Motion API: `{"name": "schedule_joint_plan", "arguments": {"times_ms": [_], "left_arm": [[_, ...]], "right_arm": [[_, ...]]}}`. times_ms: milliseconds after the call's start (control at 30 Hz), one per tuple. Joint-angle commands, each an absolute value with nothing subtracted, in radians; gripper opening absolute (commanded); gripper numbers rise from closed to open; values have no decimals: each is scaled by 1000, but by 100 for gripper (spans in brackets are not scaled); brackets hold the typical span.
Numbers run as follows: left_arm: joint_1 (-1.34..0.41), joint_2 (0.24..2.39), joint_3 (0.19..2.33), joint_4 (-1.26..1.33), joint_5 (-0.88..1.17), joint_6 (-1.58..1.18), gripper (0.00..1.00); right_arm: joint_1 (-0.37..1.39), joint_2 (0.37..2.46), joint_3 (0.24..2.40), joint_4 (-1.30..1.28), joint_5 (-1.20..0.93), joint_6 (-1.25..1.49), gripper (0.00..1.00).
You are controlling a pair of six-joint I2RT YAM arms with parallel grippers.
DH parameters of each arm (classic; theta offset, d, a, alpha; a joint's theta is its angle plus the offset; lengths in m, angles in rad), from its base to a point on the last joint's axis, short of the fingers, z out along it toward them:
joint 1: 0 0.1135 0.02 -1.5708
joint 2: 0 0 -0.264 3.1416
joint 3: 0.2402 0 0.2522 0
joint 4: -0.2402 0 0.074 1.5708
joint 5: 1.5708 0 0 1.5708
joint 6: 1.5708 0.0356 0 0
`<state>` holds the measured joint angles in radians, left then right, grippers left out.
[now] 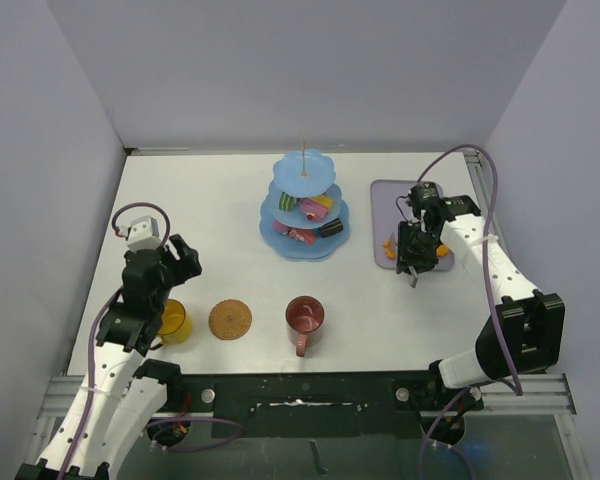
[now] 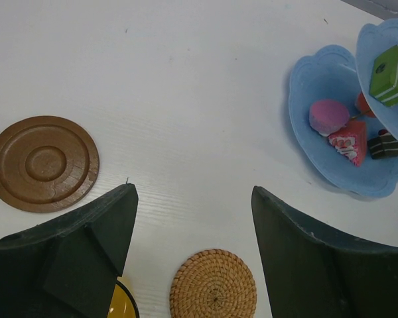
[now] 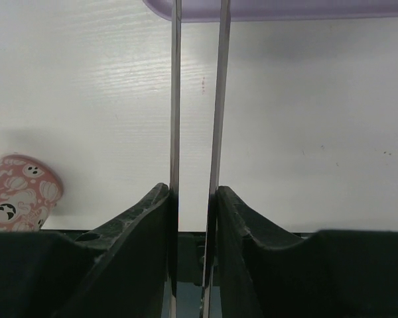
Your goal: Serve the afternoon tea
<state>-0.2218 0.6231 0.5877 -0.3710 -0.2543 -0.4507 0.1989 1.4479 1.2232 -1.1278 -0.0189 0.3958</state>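
My right gripper is clenched on the 2-bladed tongs, tips at the near edge of the lilac tray. My left gripper hangs over the yellow mug, jaws wide and grasping nothing. Beside it lie the woven coaster and dark-red mug - both in front of the 3-tier stand bearing cakes.

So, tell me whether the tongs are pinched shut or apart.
Apart: the right wrist view shows the tongs as two metal arms with white table between them.

a robot lab test cell: white table boxed in by plain lilac-grey panels.
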Motion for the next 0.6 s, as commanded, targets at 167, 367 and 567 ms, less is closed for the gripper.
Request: {"name": "schedule_joint_plan", "arguments": {"times_ms": [167, 367, 567], "left_arm": [[-227, 633, 650, -362, -258, -436, 68], [-227, 648, 653, -355, -255, -429, 68], [-227, 655, 653, -351, -253, -429, 68]], "right_arm": [[113, 1425, 1269, -1092, -97, 392, 21], [48, 1433, 1266, -1069, -162, 390, 25], [33, 1460, 1285, -1103, -149, 351, 37]]}}
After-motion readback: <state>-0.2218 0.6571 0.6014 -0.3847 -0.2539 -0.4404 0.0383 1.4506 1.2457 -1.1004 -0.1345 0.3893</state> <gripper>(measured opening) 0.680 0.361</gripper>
